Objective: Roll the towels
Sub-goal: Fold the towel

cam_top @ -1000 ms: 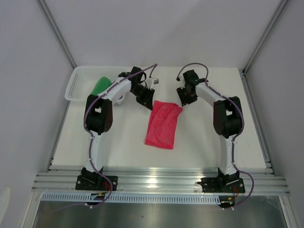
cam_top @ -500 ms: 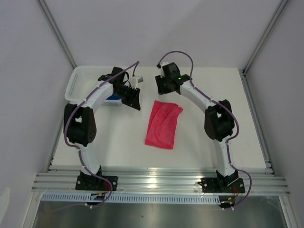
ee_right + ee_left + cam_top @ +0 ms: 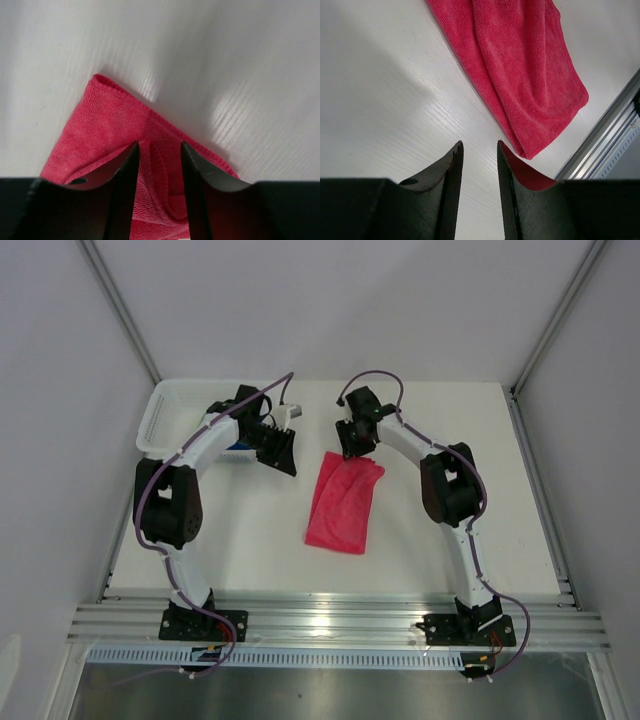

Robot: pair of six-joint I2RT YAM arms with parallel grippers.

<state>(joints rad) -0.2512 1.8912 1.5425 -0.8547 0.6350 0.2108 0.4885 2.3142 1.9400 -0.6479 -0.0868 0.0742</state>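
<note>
1. Black fingers of the right gripper [image 3: 159,147] stand parted by a modest gap and hold nothing; the pink-red towel [image 3: 95,135] shows through that gap, its far hemmed edge just beyond the tips; the jaws look lined up to take that edge as the start of a roll; whether the tips touch the cloth I cannot tell.
2. Left gripper [image 3: 477,147] has its jaws narrowly apart and empty, over bare table [image 3: 380,90] off the towel's far-left corner; it points along the towel's left side, probably so it can pin or guide the cloth while the other arm works.
3. Outward from both, the towel lies flat and unrolled, apparently folded lengthwise into a strip; its far end is slightly rumpled, which may make the first turn uneven.
4. Beyond the towel's far-left corner, behind the left arm, sits a white mesh basket [image 3: 165,410]; a bit of blue cloth [image 3: 238,448] shows at its near side, probably another towel waiting its turn; a green one is mostly hidden behind the arm.
5. Past the towel's near end runs an aluminium rail [image 3: 607,142], apart from the cloth; there is room to roll toward it.
</note>
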